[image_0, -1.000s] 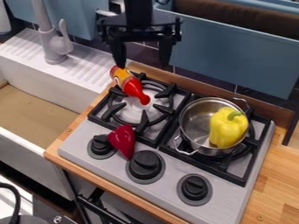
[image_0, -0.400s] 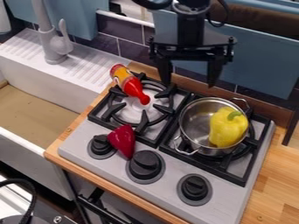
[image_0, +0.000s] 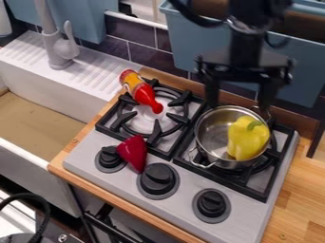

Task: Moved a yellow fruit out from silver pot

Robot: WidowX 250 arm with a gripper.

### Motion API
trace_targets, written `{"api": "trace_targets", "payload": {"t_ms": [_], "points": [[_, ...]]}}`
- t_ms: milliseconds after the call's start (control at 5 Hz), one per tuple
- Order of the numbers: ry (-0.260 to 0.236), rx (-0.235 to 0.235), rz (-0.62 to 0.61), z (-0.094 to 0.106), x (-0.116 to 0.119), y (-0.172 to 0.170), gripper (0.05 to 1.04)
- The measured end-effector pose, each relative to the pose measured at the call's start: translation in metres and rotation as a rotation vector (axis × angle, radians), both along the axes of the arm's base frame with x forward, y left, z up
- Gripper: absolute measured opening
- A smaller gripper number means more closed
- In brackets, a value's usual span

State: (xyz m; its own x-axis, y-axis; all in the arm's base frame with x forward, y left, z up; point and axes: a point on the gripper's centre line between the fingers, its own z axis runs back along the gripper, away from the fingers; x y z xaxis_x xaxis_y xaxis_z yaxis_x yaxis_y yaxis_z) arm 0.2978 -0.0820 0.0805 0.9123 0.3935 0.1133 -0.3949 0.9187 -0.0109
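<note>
Black gripper spread wide, near silver pot, 1 yellow pepper inside, red bottle, yellow label unreadable

Dark tiles line the wall behind a white sink, and wood borders the grey stove

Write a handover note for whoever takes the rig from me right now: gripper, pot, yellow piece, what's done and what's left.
Gripper: open and empty, fingers spread above the far side of the pot.
Silver pot: on the right-hand burner, handles at its near and far sides.
Yellow pepper-shaped piece: inside the pot, toward its right side, green stem end up.
Done: gripper is near the pot; nothing is grasped.
Left: grasp the yellow piece, lift it out, and set it down outside the pot.
</note>
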Motion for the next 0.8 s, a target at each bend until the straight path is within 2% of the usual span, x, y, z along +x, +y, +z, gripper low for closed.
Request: {"api": "trace_targets", "payload": {"t_ms": [400,800], "points": [[-0.027,0.047,0.012,-0.010,0.002,-0.014,0.994],[-0.013,0.071,0.021,-0.021,0.002,-0.014,0.994]]}}
